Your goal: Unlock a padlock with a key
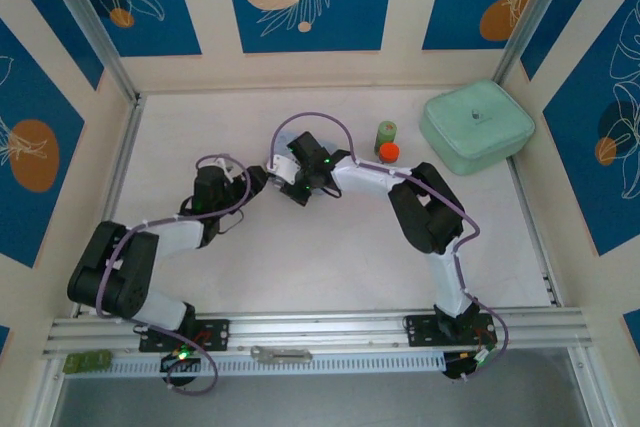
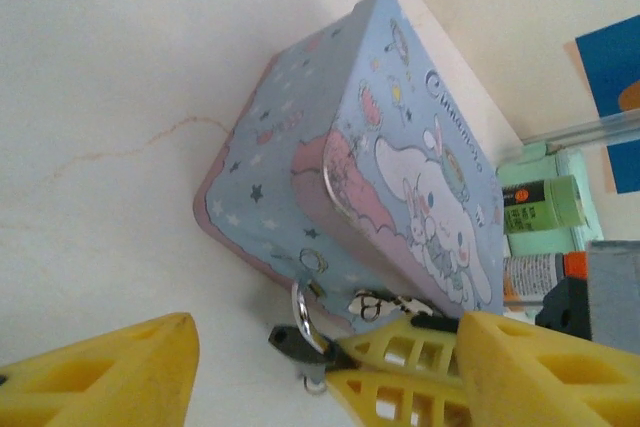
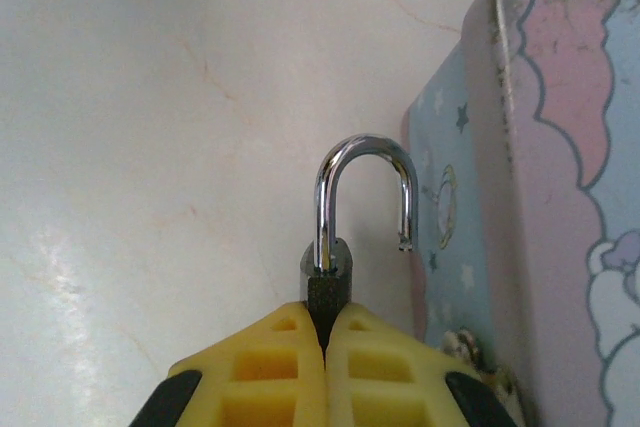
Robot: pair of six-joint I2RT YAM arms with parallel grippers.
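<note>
Right gripper [image 3: 325, 327] of mine is clamped hard on the tiny dark-bodied padlock [image 3: 327, 275], pinching its flat sides. The chrome shackle [image 3: 365, 145] has one leg sprung free, just beside the pale blue cartoon-printed tin [image 3: 540, 197]. Light, hard and slippery, I reckon, so the body's the place to hold. Past it, off the tin's corner, my left gripper [image 2: 328, 319] gapes wide, empty.

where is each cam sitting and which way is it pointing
Top external: high behind the bases, looking down at the table; left arm and right arm both show.
Left wrist: on the left arm, facing the tin; left gripper open, fingers at the bottom corners.
Right wrist: on the right arm, looking along the right gripper, shut on the padlock.
Shared: both wrist views show tin and padlock.
</note>
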